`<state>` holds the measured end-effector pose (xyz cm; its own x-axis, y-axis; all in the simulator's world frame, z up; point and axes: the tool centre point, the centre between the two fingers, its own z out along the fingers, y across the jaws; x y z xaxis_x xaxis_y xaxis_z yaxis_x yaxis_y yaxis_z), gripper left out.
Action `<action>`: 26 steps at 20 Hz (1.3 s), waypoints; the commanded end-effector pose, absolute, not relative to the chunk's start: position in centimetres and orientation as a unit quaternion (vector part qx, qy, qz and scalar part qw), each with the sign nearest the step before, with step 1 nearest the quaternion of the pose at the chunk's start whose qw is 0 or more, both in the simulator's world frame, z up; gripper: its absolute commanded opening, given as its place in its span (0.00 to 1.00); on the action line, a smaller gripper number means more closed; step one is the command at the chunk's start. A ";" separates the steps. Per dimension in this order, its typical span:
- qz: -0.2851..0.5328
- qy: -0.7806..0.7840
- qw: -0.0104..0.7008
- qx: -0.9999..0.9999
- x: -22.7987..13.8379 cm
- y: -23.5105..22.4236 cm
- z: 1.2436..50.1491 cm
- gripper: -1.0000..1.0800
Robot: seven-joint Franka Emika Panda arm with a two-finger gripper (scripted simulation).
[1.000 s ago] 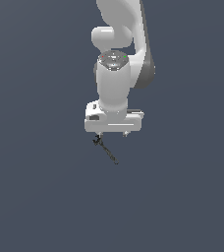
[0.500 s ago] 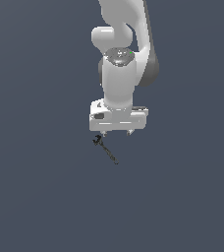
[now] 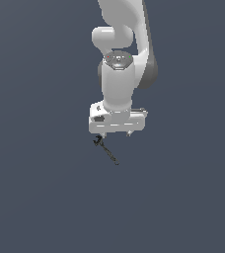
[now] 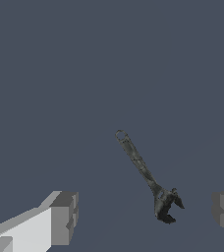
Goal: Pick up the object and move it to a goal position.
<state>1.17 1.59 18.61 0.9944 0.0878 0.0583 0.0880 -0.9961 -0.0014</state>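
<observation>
The object is a thin dark grey-black rod [image 3: 107,151] with a small loop at one end and a forked head at the other, like a tiny wrench. It lies flat on the grey surface just below my gripper [image 3: 115,134] in the exterior view. In the wrist view the object [image 4: 143,170] lies between my two fingers [image 4: 64,216], its forked head nearer the line between them and its loop end pointing away. My gripper [image 4: 143,214] is open and empty, held above the object and not touching it.
A plain dark grey surface [image 3: 45,188] fills both views. The white arm [image 3: 119,59] rises above the gripper in the exterior view. No other objects show.
The arm has shifted slightly to the exterior view's right and a little lower toward the object. The object has not moved.
</observation>
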 end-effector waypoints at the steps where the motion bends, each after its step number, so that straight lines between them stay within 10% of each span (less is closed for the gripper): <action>1: -0.027 -0.055 0.001 -0.998 1.1 1.3 18.0 0.96; 26: -0.002 -0.263 -0.001 -0.965 -1.4 -3.8 6.5 0.96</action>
